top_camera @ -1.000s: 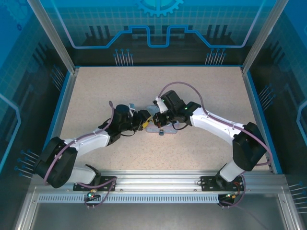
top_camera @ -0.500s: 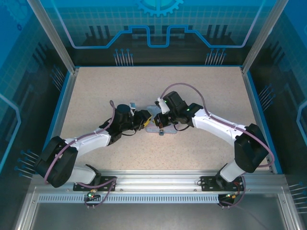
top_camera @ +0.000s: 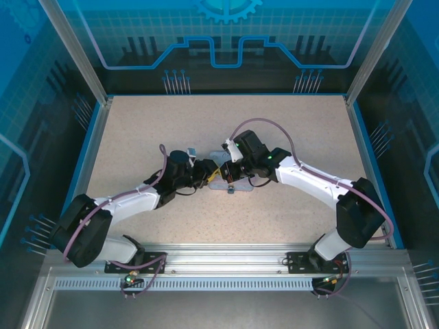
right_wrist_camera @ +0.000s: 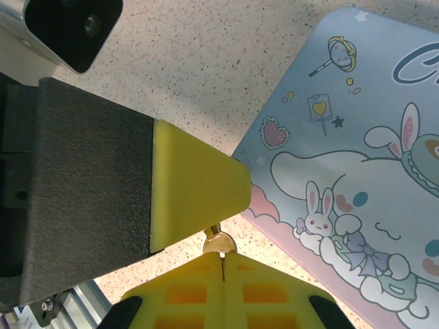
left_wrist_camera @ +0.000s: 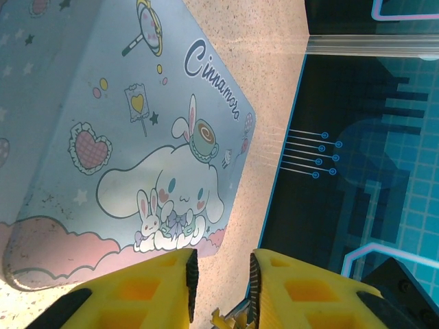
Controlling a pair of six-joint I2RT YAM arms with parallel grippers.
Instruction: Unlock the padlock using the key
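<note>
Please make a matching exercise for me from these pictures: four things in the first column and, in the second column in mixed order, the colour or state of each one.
Things:
1. tin box
2. key
3. table
4. right pincer

Colour or state:
A. speckled beige
B. shut, yellow fingers pressed together
C. brassy head sticking out between two yellow fingers
D. pale blue with a cartoon print

Right pairs: 1-D, 2-C, 3-A, 4-B
</note>
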